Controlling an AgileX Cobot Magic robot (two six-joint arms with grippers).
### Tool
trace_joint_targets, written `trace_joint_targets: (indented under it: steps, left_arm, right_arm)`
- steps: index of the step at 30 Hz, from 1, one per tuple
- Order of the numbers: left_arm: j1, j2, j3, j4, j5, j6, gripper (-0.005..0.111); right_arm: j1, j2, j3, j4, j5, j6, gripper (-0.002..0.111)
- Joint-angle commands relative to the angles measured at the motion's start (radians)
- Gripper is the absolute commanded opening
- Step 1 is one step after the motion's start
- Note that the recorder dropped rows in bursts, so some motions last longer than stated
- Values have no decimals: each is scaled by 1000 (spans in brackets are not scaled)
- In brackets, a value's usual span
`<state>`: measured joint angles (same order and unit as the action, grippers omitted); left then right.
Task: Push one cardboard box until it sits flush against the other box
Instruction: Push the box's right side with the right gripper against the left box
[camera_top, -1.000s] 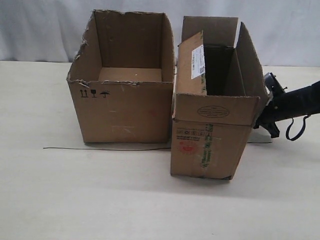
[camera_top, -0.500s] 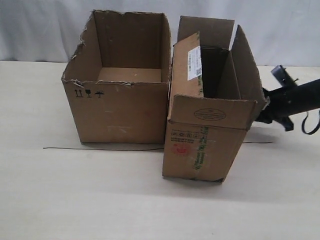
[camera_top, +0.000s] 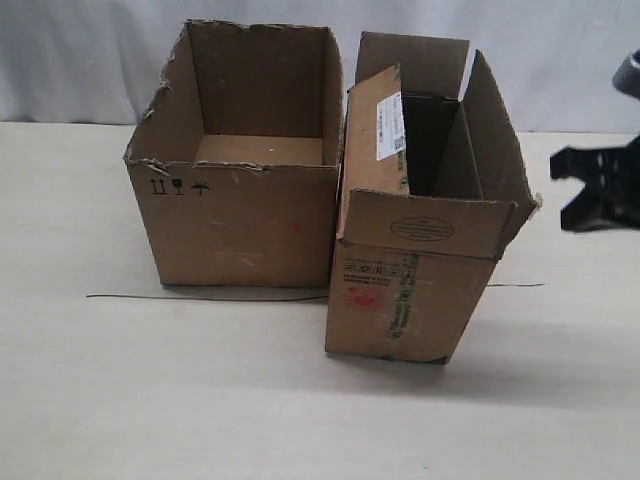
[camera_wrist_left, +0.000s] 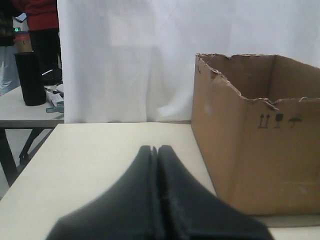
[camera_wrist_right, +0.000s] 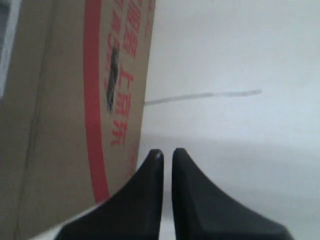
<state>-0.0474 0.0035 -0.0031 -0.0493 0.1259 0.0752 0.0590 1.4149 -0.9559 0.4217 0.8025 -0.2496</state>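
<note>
**Wide box** (camera_top: 240, 225): landmark; flapless, torn rim, stands on the table (camera_top: 120, 400).

**Flapped box** (camera_top: 415, 300): directly on the wide box's right. Their side walls meet with no gap visible from the exterior view. It sits further forward and looks slightly turned, so full-length contact cannot be confirmed.

**Right gripper** (camera_wrist_right: 166, 152): fingers drawn almost together, holding nothing. It is beyond the flapped box on the side away from the wide box, and clear of the cardboard.

**Left gripper** (camera_wrist_left: 156, 150): fingers pressed together, empty, on the wide box's far side from the flapped box, not touching.

**Status:** the push appears essentially complete. At most a small squaring nudge remains, if the walls prove angled.
</note>
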Motion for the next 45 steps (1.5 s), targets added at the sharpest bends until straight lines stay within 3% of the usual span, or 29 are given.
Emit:
trace_joint_targets:
  steps: [1,7,13,27,45]
  left_arm:
    - [-1,-3,3,-4,-5,-1,0]
    - [-1,-3,3,-4,-6,-1,0]
    - [-1,-3,3,-4,-5,-1,0]
    - [-1,-3,3,-4,-5,-1,0]
    - [-1,-3,3,-4,-5,-1,0]
  right_arm:
    - [142,-194,218,-109,-22,107,5]
    - [366,-399,418,79,-158,156,5]
    - [466,-297,445,144,-362,162,5]
    - [479,-93,445,225,-644,125,5]
    - [479,92,264,225,-678,102,5]
